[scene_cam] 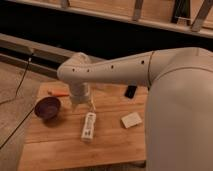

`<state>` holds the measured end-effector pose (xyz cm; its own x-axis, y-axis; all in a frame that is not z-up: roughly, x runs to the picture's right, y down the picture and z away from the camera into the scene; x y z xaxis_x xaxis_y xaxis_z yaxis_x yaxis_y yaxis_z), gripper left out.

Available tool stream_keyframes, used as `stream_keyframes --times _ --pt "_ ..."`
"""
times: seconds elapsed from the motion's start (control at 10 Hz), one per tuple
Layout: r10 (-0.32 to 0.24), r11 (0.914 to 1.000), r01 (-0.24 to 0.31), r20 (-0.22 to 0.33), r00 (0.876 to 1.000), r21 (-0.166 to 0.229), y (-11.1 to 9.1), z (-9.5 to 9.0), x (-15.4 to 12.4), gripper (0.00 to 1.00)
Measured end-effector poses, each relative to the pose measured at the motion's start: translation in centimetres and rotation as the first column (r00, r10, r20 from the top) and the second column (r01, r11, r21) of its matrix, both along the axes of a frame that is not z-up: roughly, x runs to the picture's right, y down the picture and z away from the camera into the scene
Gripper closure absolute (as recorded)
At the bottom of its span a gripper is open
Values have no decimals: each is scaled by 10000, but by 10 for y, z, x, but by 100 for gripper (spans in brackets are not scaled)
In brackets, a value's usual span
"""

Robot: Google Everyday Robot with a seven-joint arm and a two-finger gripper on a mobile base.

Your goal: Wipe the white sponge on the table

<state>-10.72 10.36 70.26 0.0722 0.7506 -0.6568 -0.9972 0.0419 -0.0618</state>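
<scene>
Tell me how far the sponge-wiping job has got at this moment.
Done: nothing visible; the small flat off-white rectangular sponge lies free on the light-brown wooden plank table. In hand: the two-finger gripper hangs open and empty near the long white tube-shaped bottle, apart from the sponge. Left: reach the sponge, grasp it, wipe.

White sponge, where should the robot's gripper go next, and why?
Probably sideways over to the white sponge. The gripper hangs open above the table, near the white tube, holding nothing, and the sponge lies apart from it, untouched.
</scene>
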Motion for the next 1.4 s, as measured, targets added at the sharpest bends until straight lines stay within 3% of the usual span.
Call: stream_keyframes --times 1.4 --pt "0 10000 0 0 10000 0 0 0 0 35"
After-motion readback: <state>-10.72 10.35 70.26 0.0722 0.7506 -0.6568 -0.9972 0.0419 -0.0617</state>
